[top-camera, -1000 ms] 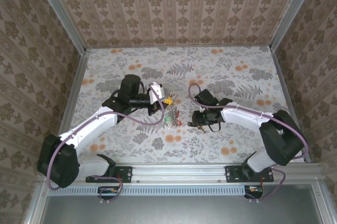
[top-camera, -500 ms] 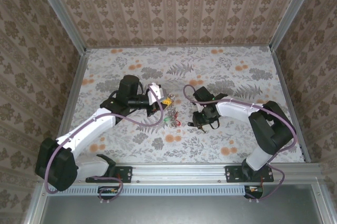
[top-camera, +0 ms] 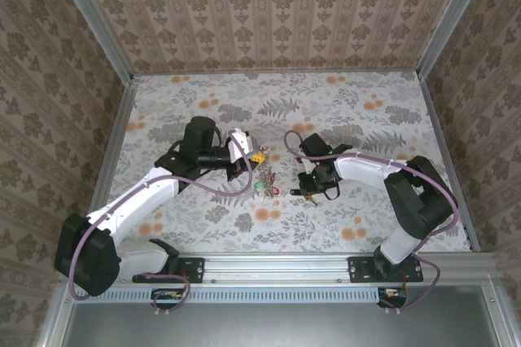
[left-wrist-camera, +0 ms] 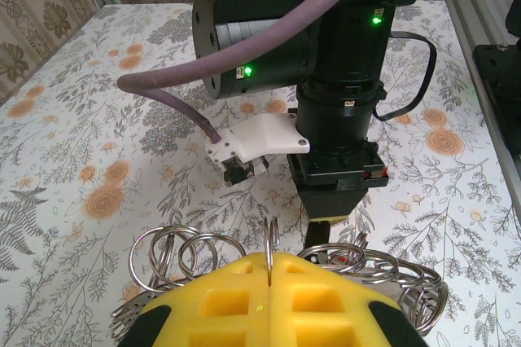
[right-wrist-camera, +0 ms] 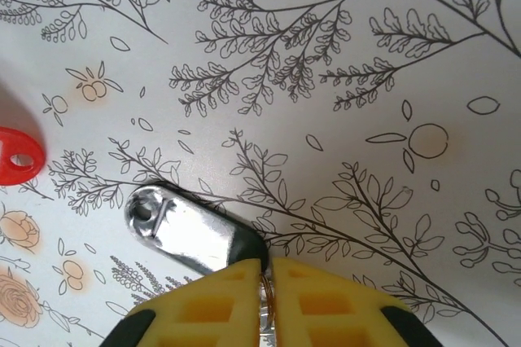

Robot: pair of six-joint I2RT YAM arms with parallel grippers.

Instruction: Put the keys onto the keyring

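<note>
The left gripper point(left-wrist-camera: 269, 265) is pressing its yellow pads together on one thin loop of the grey-silver, many-looped wire keyring point(left-wrist-camera: 183, 253), standing it upright, likely to steady it for threading. In the top view the keyring point(top-camera: 262, 174) is sitting at that gripper's 4 o'clock. The right gripper point(right-wrist-camera: 266, 270) is squeezing nearly closed on a flat black plastic key point(right-wrist-camera: 183, 231) tag — or perhaps its little ring — the pads are hiding the contact. A red plastic key tag point(right-wrist-camera: 16, 155) is lying at 10 o'clock. No lettering is showing legibly.
</note>
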